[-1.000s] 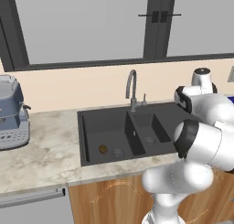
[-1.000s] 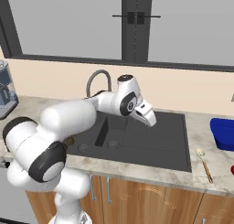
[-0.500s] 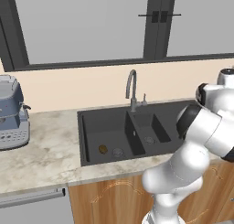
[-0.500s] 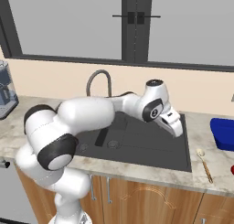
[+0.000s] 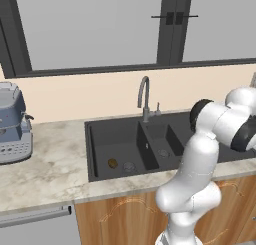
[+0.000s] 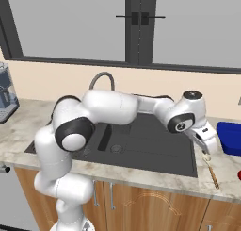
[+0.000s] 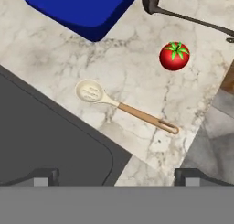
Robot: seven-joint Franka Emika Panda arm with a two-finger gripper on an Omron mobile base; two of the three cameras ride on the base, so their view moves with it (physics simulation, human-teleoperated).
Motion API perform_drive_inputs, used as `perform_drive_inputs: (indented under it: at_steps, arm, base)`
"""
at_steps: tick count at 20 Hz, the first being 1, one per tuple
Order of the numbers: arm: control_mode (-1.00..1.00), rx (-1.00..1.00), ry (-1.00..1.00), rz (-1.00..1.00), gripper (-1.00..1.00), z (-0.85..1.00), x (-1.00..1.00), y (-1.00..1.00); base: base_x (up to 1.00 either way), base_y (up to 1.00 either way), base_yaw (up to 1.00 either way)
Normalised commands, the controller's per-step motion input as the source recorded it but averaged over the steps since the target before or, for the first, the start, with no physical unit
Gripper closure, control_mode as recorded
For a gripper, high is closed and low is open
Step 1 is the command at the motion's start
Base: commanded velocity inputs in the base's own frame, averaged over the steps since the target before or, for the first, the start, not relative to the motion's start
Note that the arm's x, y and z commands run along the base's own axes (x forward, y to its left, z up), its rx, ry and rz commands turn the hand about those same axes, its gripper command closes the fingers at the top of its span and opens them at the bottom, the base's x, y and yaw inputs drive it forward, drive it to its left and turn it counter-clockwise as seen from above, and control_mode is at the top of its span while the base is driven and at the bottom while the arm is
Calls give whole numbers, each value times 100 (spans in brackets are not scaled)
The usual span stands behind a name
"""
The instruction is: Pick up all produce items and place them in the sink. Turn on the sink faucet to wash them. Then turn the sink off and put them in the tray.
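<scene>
A dull brown produce item (image 5: 112,163) lies on the floor of the black sink (image 5: 100,139), in its wider basin. The red produce item with a green top (image 7: 174,56) rests on the marble counter to the right of the sink (image 6: 155,147), past a wooden spoon. My gripper (image 6: 210,146) hangs open and empty over that counter, between the sink's right rim and the blue tray (image 6: 230,137). In the hand view its fingertips (image 7: 44,175) stand wide apart above the sink's corner (image 7: 45,141), with the tray (image 7: 82,8) beyond. The grey sink faucet (image 5: 144,96) arches behind the basins.
A slotted wooden spoon (image 7: 123,108) lies on the counter between my gripper and the red item. A dark ladle with a long handle (image 7: 153,2) sits beyond it. A grey coffee machine (image 5: 12,123) stands at the far left of the counter.
The arm has swung to the right, from above the sink's basins to over the counter beside the blue tray. The gripper stayed open.
</scene>
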Motion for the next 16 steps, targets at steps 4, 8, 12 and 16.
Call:
perform_drive_inputs:
  at_steps: [4,8,12,16]
  arm:
    - [-100,2,0,-10,-100,0,0,-79]
    - [-100,3,0,-9,-100,-15,-3,-74]
    - [-100,3,0,-8,-100,-22,-1,-73]
    - [-100,1,0,-6,-100,-18,0,-53]
  base:
    - [0,0,0]
    - [0,0,0]
    - [0,0,0]
    - [0,0,0]
